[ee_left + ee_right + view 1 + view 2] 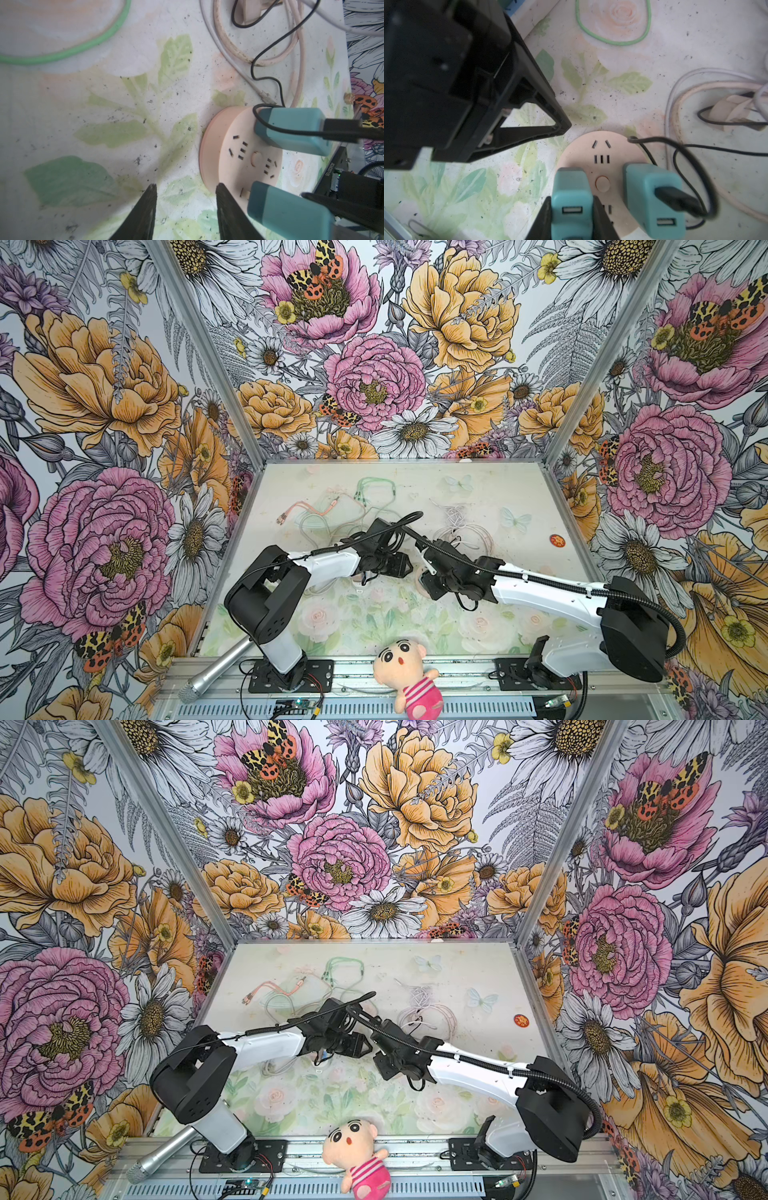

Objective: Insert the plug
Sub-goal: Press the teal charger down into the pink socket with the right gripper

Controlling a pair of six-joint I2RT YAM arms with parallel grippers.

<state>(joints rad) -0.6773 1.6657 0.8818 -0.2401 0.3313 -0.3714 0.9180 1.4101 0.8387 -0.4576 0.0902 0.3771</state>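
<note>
My right gripper [572,198] is shut on the plug [571,182], a teal USB charger block, pinched by its sides. The plug stands at the edge of the round pink socket [602,149]. In the left wrist view the plug [286,209] shows a prong [246,194] still bare at the face of the socket [234,158]. My left gripper [187,185] is open and empty, with one finger beside the socket's rim. A second teal charger [652,193] sits in the socket with a black cable [695,149] plugged into it. In both top views the arms hide the socket.
The socket's pink cord [679,116] and white cables [457,522] loop behind it. Green cable [374,489] and orange cable [307,510] lie at the back. A red token [557,540] is at the right. A plush doll [409,672] and a microphone [216,668] lie at the front rail.
</note>
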